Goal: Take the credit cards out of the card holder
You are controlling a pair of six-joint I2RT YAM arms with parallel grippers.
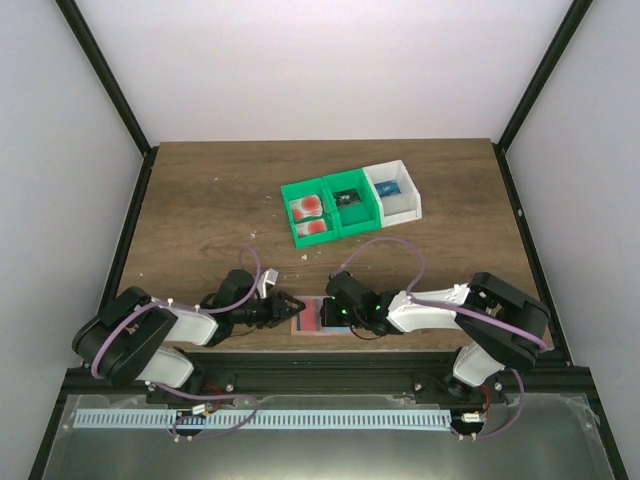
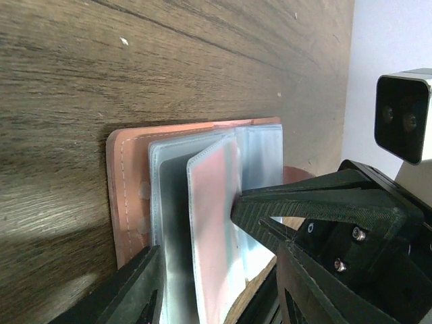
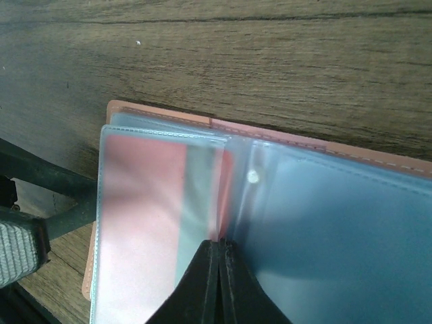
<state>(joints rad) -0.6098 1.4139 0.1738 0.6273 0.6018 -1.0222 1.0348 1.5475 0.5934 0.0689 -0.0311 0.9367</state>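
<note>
The card holder (image 1: 312, 318) lies open on the table near its front edge, between my two grippers. In the left wrist view its salmon rim (image 2: 125, 196) frames clear pocket leaves, and one leaf with a pale pink card (image 2: 212, 223) inside stands up. My left gripper (image 2: 216, 300) is open, its fingers either side of the leaves. My right gripper (image 3: 219, 251) is shut on the raised leaf at the fold, where a thin red edge (image 3: 226, 192) shows; I cannot tell whether it pinches the card itself. Two credit cards (image 1: 310, 217) lie in the left green bin.
A row of bins stands at mid-table: the green bin (image 1: 295, 190) with the cards, a second green bin (image 1: 350, 198) holding a dark item, and a white bin (image 1: 393, 190) holding a blue item. Dark frame rails run along the table's sides and front.
</note>
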